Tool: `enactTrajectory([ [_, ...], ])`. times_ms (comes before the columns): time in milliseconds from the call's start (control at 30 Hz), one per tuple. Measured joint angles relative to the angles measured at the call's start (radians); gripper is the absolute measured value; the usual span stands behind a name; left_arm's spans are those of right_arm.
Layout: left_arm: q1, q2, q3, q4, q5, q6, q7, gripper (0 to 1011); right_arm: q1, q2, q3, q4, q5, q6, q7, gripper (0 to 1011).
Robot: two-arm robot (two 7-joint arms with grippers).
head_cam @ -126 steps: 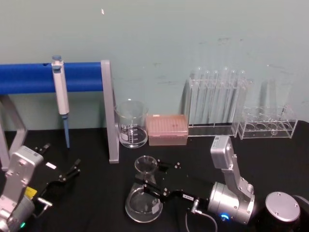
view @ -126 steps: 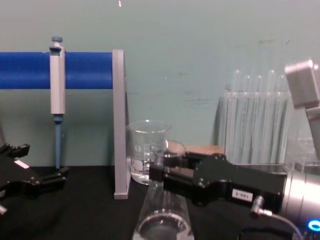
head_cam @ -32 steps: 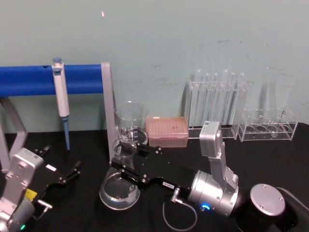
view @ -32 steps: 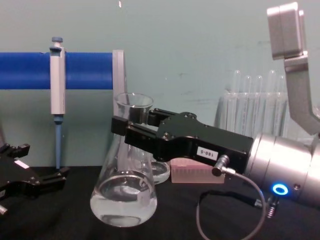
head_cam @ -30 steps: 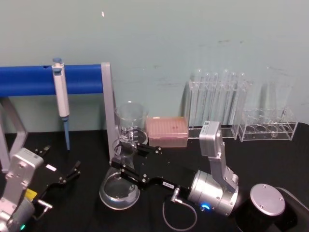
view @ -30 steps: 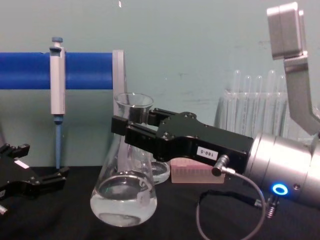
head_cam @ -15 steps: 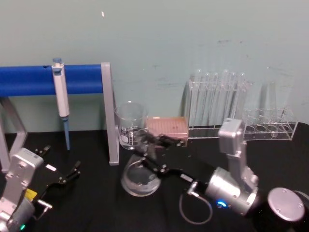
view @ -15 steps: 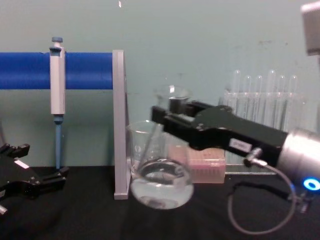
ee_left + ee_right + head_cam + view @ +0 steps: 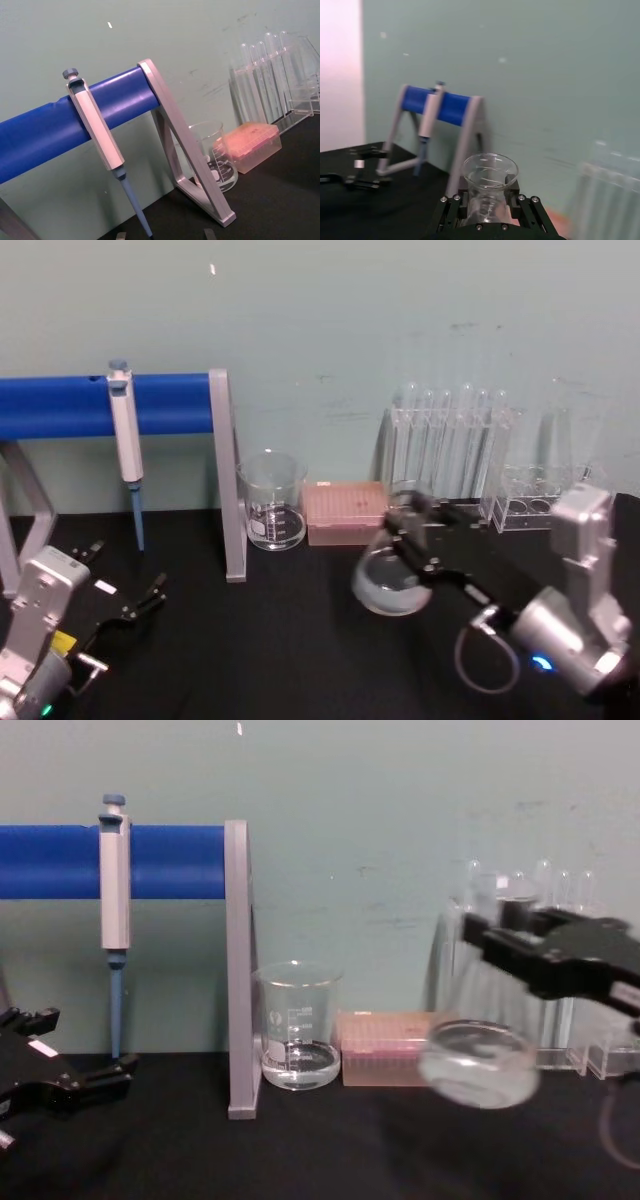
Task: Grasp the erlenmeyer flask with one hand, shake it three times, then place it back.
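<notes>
The left gripper [image 9: 130, 563] is parked with jaws spread, well left of the pink tip box [image 9: 345, 508]. The erlenmeyer flask [image 9: 392, 585] is held tilted just right of that box, its neck pinched between the right gripper's [image 9: 408, 512] jaws.

Flask [image 9: 392, 585] tilted, neck in R gripper [image 9: 408, 512]

Head view looks down, chest view level, wrist views low, all share blue bar [image 9: 60, 407]

This is a lab, with a pipette [image 9: 125, 435], a beaker [image 9: 272, 502] and racked test tubes [image 9: 450, 445].
</notes>
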Motion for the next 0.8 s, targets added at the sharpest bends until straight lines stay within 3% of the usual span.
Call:
enactTrajectory([
  [267, 0.0, 0.0, 0.0, 0.0, 0.0, 0.0, 0.0, 1001, -0.108, 0.032, 0.107, -0.088, -0.036, 0.017, -0.12, 457],
  [467, 0.0, 0.0, 0.0, 0.0, 0.0, 0.0, 0.0, 1001, -0.15, 0.032, 0.153, -0.118, -0.054, 0.024, -0.155, 457],
  [667, 0.0, 0.0, 0.0, 0.0, 0.0, 0.0, 0.0, 1001, -0.147, 0.015, 0.158, -0.113, -0.062, 0.027, -0.147, 457],
  [800, 0.0, 0.0, 0.0, 0.0, 0.0, 0.0, 0.0, 1001, -0.12, -0.007, 0.139, -0.088, -0.067, 0.028, -0.111, 457],
])
